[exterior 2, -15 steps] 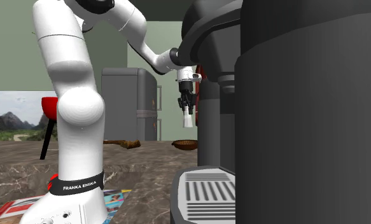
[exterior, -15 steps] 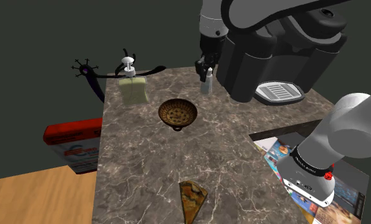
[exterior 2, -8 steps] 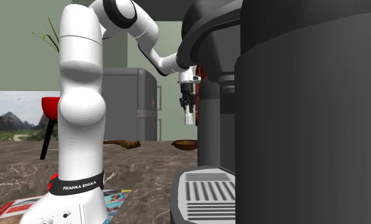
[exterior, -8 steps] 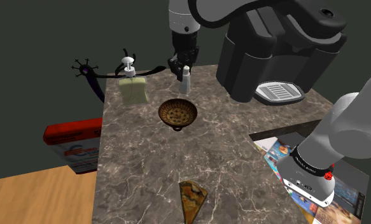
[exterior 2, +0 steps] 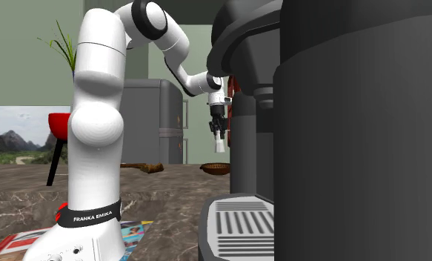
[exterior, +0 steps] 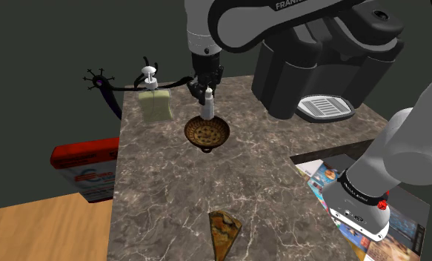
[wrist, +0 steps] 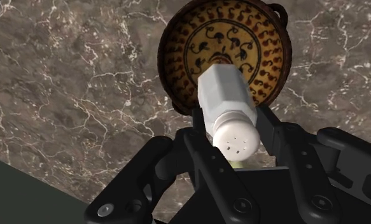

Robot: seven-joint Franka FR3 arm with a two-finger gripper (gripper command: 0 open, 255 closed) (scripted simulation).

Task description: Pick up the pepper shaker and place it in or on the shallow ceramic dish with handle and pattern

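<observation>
Shoulder view: all-black two-finger gripper (exterior: 208,89) clamped on small white faceted pepper shaker (exterior: 208,106). Shaker's long axis vertical, hanging above shallow brown patterned dish with loop handle (exterior: 207,134) on dark marbled stone bench (exterior: 273,193).

Second exterior view: shaker (exterior 2: 220,143) clear above dish (exterior 2: 216,168), gap between them.

Wrist view: shaker (wrist: 231,105) pinched between fingers, base aimed at dish (wrist: 267,51) middle.

Judgement: dish lies straight below, so next move is plain descent.

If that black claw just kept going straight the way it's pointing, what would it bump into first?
Probably the patterned brown dish: the gripper points down at it, and the white shaker it holds would land there first.
</observation>
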